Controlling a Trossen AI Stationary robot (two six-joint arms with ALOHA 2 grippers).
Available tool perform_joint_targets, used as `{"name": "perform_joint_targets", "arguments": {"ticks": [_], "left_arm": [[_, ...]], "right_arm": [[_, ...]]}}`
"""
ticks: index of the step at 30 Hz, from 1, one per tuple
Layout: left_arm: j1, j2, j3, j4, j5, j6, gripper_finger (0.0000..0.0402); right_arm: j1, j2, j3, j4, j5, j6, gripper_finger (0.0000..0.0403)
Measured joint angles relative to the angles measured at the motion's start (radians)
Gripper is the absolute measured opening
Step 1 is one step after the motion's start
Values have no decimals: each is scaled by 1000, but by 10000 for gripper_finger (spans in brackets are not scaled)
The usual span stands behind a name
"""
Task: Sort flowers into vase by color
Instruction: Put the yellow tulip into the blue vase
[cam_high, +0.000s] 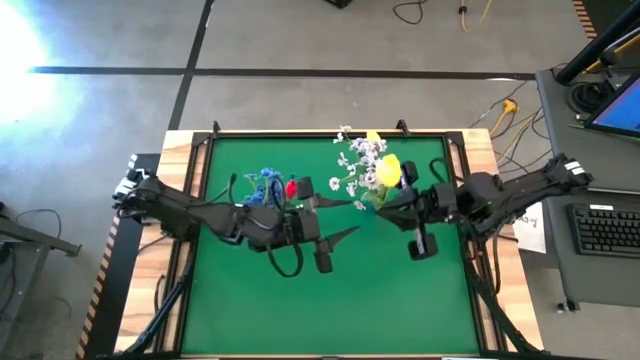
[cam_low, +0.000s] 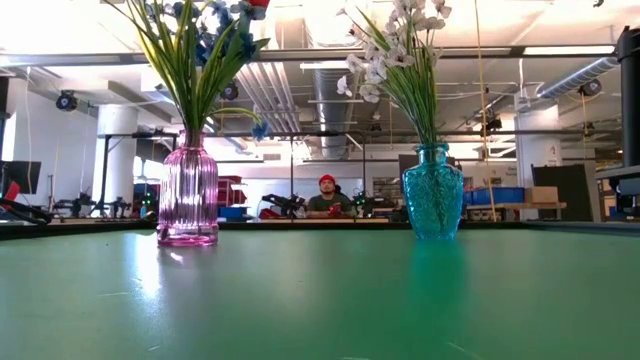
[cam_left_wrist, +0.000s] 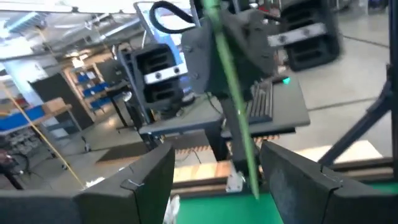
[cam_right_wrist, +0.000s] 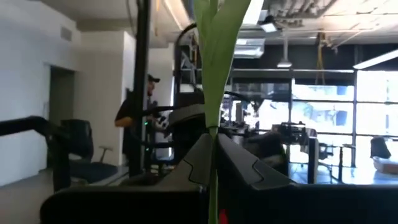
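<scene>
Near edge of the green worktop (cam_high: 330, 300) is bare in both the high and low views; no loose stems lie on the mat as far as can be seen. Mid-worktop, both arms hang over their vases. Left end effector (cam_left_wrist: 214, 180) stands fairly wide, a green stem (cam_left_wrist: 233, 106) passing between its fingers without clear contact from either; whether it is just released or about to be taken, cannot tell. That stem likely belongs to the yellow flower. Right end effector (cam_right_wrist: 213, 165) is pinched tight on a flat green stem or leaf (cam_right_wrist: 217, 56) running up out of its view, probably that of the yellow flower (cam_high: 388, 170), which sits at the white flowers (cam_high: 355, 160). Farther back in the low view: pink vase (cam_low: 188, 195) holds a spray of green leaves with blue blooms and a touch of red at the top; teal vase (cam_low: 433, 192) holds the white clusters. Judgement: sorting is mostly done, blue and white bunches already seated in separate vases. Left to do: the yellow bud appears not yet settled, with both arms at its stem. Beyond the worktop, a seated person (cam_low: 327, 198) in the room behind.
</scene>
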Motion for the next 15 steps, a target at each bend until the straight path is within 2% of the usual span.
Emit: {"name": "perform_joint_targets", "arguments": {"ticks": [5,12,15], "left_arm": [[10,60,0,115,132,25,224],[12,89,0,178,119,27,221],[11,91,0,176,120,8,196]], "right_arm": [[28,73,48,-4,0,-39,12],[59,126,93,-3,50,-111,12],[62,134,99,-3,51,-120,12]]}}
